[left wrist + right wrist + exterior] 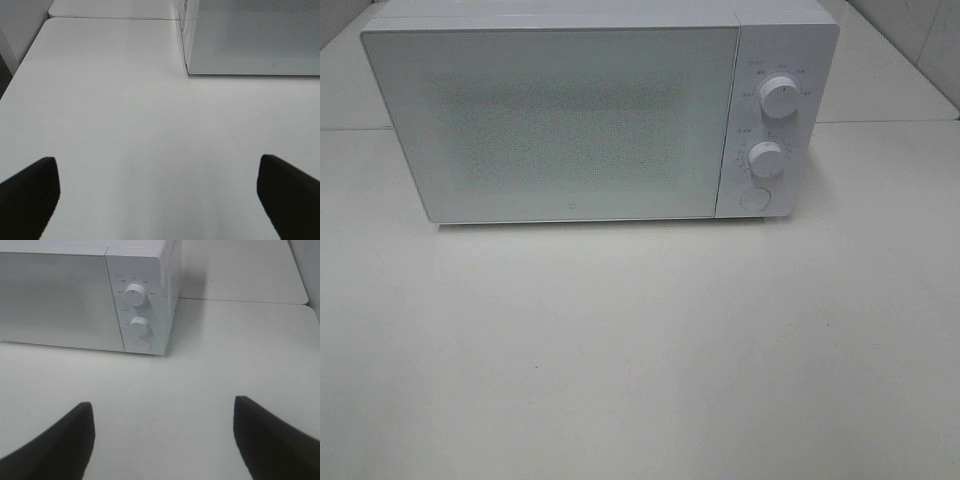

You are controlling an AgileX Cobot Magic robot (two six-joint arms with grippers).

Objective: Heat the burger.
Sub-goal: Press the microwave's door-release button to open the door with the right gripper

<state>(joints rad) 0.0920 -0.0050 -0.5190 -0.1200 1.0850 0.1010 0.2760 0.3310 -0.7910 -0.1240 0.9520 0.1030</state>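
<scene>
**Spotter:** Talk me through it.

**Operator:** On the high camera I've got the microwave (570, 120) at twelve o'clock on the white surface (640, 350). Its door (560, 125) is shut and the frosted front faces me.

**Spotter:** Controls?

**Operator:** They're on the panel at three o'clock of the door. There's an upper knob (779, 97), a lower knob (767, 159) just at its six o'clock, and a round button (755, 198) under that.

**Spotter:** Claws?

**Operator:** The left claw (157, 165) is released. Its dark fingers (30, 197) are spread wide over bare surface with nothing between them, and its wrist camera shows a lower corner of the microwave door ahead. The right claw (164, 407) is released too, with its fingers (270, 435) well apart and nothing held. Its camera looks at the knob panel, well clear of the tips.

**Spotter:** And the burger?

**Operator:** I can't tell where it is. None of my three views shows it, and I can't see through that frosted door.
</scene>
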